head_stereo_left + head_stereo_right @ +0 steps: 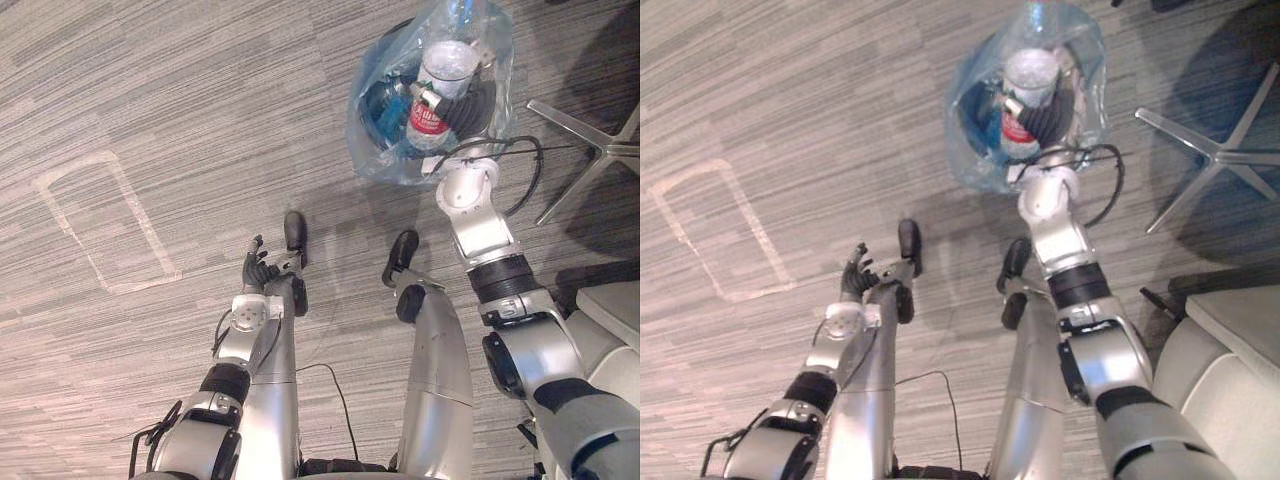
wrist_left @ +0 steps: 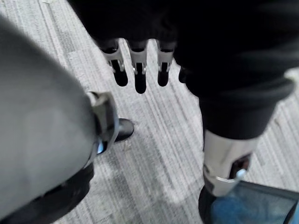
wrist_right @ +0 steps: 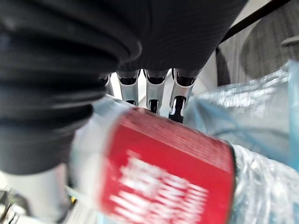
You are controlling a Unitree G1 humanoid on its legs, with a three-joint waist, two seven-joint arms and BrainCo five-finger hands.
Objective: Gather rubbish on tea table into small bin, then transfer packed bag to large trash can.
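Watch the blue plastic bag (image 1: 375,135) at one o'clock, lining a small bin on the floor, with a red-labelled bottle (image 1: 428,118) held at its mouth by the right hand. Right hand (image 3: 151,93) pressed in against the bottle, fingertips hidden behind it; impossible to tell whether clenched or merely hooked.

Likeliest trouble: a weak hold letting the bottle slide free, or the bottle falling outside the gaping mouth on a swing or a jolt. Also a possible snag on the silver chair base (image 1: 590,135) at two o'clock (splayed legs, just beside the bag on that side).

Left hand (image 1: 258,268) low near six o'clock, fingers loose and fairly straight, holding nothing, so poorly placed for catching a spill.

Underfoot, grey streaked carpet (image 1: 150,100), flat and even, probably sound footing. Pale tape outline (image 1: 105,225) of a rectangle at nine o'clock. Corner of a grey upholstered seat (image 1: 612,305) at four o'clock, close to the right elbow.
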